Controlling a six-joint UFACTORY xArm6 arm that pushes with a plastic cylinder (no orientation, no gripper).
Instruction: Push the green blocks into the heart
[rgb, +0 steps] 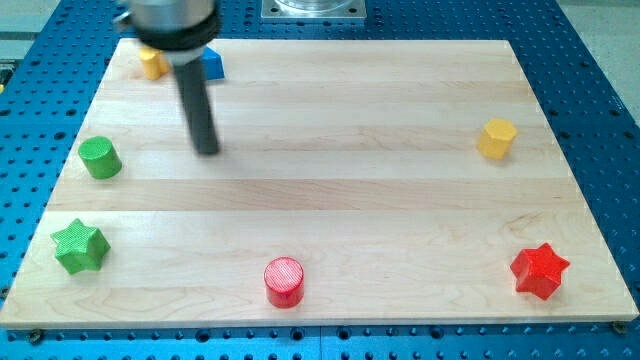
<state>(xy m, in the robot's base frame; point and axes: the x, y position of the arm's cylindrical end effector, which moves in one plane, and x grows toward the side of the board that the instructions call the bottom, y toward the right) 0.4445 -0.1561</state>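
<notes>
A green cylinder (100, 158) stands near the board's left edge. A green star (79, 246) lies below it at the lower left. My tip (207, 151) rests on the board to the right of the green cylinder, about a hundred pixels away, touching no block. No heart-shaped block can be made out; a yellow block (152, 63) and a blue block (212, 65) at the view's top left are partly hidden by the rod's body.
A red cylinder (284, 281) stands at the bottom centre. A red star (540, 270) lies at the lower right. A yellow hexagonal block (496, 138) stands at the right. The wooden board (350, 200) lies on a blue perforated table.
</notes>
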